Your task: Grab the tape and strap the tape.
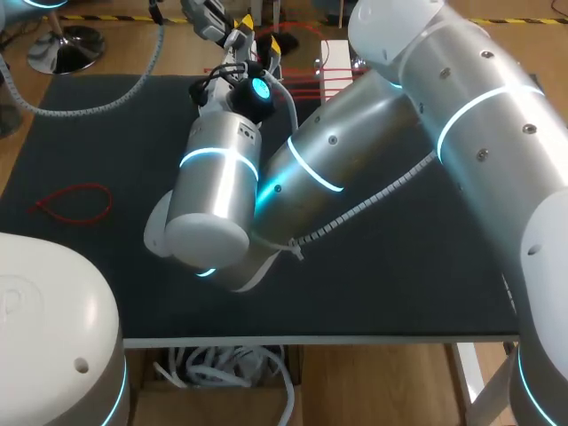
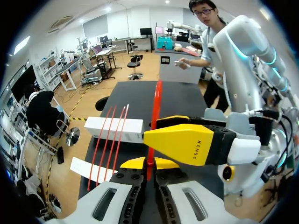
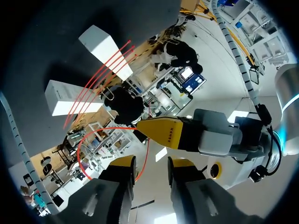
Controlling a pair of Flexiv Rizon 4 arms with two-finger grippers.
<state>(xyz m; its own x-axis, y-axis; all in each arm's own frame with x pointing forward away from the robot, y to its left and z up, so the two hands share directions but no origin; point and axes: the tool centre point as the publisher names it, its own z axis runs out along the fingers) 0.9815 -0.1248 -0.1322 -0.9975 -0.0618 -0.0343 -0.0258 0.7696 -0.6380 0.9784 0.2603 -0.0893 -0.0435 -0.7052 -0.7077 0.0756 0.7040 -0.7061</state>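
Seen from above, both claws meet at about 12 o'clock on the table (image 1: 399,266), at or just past its far edge, so the work is done in the air.

The left claw (image 2: 152,163) is pinched narrow on the red tie (image 2: 155,100), the task's tape. The tie stands upright out of its fingertips, probably held firm as an anchor.

The right claw (image 3: 153,163) comes in from the side, across the tie. In its own view its fingers stand apart, with 1 strand of the tie running down between them, nearer 1 finger and not squeezed from both sides. Beside that finger the tie bends round into a loop, so the strapping looks begun but not drawn tight.

At about 1 o'clock, 2 white blocks (image 1: 335,80) carry 4 spare ties (image 2: 112,135) laid across the gap between them, likely so that a finger can slip underneath. A closed red ring (image 1: 75,202) lies flat at 9 o'clock, well apart from both claws.
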